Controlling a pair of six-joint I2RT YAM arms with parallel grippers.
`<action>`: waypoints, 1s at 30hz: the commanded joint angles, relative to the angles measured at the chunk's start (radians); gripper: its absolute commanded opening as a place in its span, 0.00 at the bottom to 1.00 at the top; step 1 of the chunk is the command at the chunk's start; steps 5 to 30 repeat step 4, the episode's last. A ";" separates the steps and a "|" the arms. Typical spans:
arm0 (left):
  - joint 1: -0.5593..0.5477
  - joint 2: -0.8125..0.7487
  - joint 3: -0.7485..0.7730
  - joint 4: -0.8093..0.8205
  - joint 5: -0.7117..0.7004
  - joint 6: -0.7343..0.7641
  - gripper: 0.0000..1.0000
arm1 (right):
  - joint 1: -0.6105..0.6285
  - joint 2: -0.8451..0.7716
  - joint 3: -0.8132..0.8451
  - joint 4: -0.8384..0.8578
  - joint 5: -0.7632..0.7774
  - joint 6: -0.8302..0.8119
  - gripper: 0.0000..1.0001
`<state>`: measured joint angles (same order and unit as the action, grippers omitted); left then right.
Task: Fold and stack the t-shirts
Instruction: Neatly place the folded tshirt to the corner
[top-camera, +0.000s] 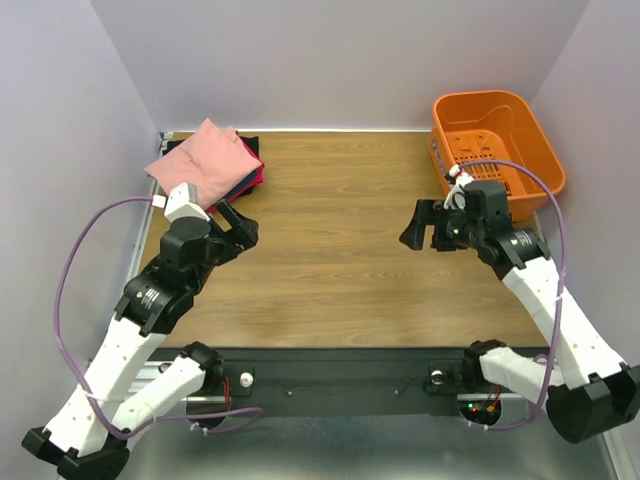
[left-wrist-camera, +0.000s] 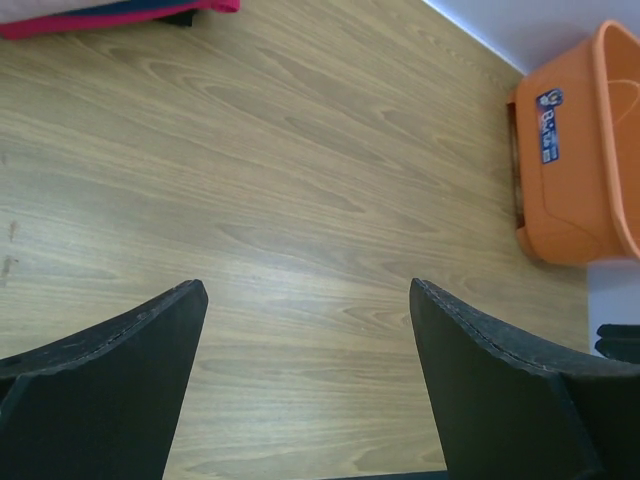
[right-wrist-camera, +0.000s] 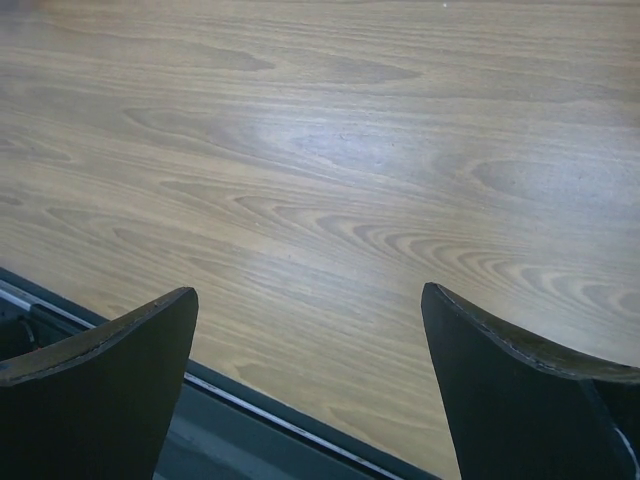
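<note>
Left claw (left-wrist-camera: 305, 290) and right claw (right-wrist-camera: 310, 295) hang spread over the wood-grain table (top-camera: 340, 230), pale walls (top-camera: 340, 50) around.

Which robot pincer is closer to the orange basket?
The right pincer. It hovers just beside the orange basket; the left pincer is across the table, by the folded t-shirts.
</note>
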<state>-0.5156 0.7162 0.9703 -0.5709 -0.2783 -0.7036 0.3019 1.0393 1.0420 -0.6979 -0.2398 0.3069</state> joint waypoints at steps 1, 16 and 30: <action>-0.004 -0.032 0.054 -0.018 -0.038 0.024 0.94 | 0.003 -0.053 -0.007 0.012 0.013 0.026 0.99; -0.004 -0.058 0.056 -0.050 -0.042 0.032 0.95 | 0.003 -0.071 -0.007 -0.008 0.008 0.026 0.99; -0.004 -0.058 0.056 -0.050 -0.042 0.032 0.95 | 0.003 -0.071 -0.007 -0.008 0.008 0.026 0.99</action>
